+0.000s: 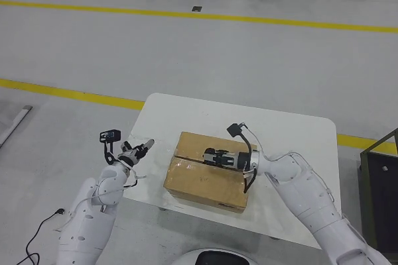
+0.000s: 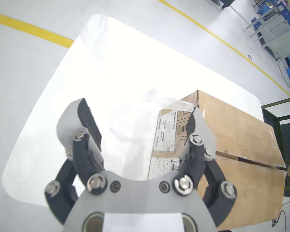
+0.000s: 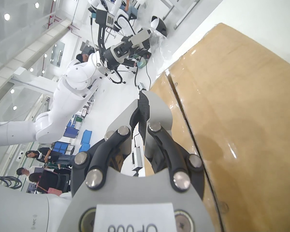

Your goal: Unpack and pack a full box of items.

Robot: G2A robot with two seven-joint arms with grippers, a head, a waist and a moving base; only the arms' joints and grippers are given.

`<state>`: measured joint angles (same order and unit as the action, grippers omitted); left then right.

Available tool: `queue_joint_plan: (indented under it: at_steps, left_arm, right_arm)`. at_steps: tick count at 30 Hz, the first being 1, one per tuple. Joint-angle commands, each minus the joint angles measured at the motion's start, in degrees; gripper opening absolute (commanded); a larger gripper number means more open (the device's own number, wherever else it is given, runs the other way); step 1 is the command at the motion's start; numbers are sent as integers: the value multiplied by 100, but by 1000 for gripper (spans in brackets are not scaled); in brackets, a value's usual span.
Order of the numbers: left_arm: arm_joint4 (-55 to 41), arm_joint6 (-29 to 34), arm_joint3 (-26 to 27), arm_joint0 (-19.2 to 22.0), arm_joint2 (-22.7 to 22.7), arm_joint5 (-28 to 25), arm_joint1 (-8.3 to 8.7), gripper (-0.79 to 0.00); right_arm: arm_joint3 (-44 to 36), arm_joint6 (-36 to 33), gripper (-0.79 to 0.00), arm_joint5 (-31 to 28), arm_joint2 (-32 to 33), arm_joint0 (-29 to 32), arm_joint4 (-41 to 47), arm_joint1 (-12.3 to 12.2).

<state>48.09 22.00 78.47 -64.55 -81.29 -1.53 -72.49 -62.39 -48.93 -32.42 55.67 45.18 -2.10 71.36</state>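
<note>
Cardboard box [image 1: 199, 184] closed, flaps meeting at seam [image 1: 186, 159], sits mid-table on white table [image 1: 298, 132]. Far left: left gripper [image 1: 142, 147] at table's left edge, jaws spread wide, clear tape strip [image 2: 174, 103] clinging at one fingertip. Bare tabletop between it and box. Box front edge close to table's near edge; wider bare room behind box and to right. Right gripper [image 1: 207, 158] low over seam, jaws pressed together.
</note>
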Motion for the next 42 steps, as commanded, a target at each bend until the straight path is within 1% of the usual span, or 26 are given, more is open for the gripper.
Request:
queue_joint_plan:
  at_steps: [1,8,15,20,26,29,32,34,36,39,42]
  left_arm:
    - [372,53,-4,-17,0,130,26,0]
    - [1179,248,125,-99,-53,178,108,0]
    - [1644,273,468,-264,-163,-149,185,0]
    - [1870,275,678,-380,-235,-258,223,0]
    - [1494,322,834,-498,-411,-550,249,0]
    - [1158,379,871,-541,-537,-692,261,0]
    - [945,435,925,-581,-643,-852,280,0]
    - [907,436,953,-605,-690,-871,290,0]
    - [891,446,979,-626,-709,-885,299,0]
    - [865,416,1007,-648,-697,-901,304,0]
    - [824,383,1036,-673,-661,-939,306,0]
  right_arm:
    - [236,94,-785,20,-155,-92,25,64]
    - [960,264,-785,91,-468,-409,74,236]
    - [1387,282,-785,124,-615,-595,72,336]
    - [1597,308,-785,115,-673,-666,71,388]
    - [1799,348,-785,70,-706,-726,66,434]
    - [1894,359,-785,57,-716,-761,60,454]
    - [1922,407,-785,-65,-713,-782,74,473]
    - [1902,415,-785,-97,-710,-806,105,487]
    - [1753,451,-785,-376,-709,-829,205,515]
    - [1616,395,-785,-547,-812,-913,230,581]
    - [1637,401,-785,-462,-1031,-1041,132,698]
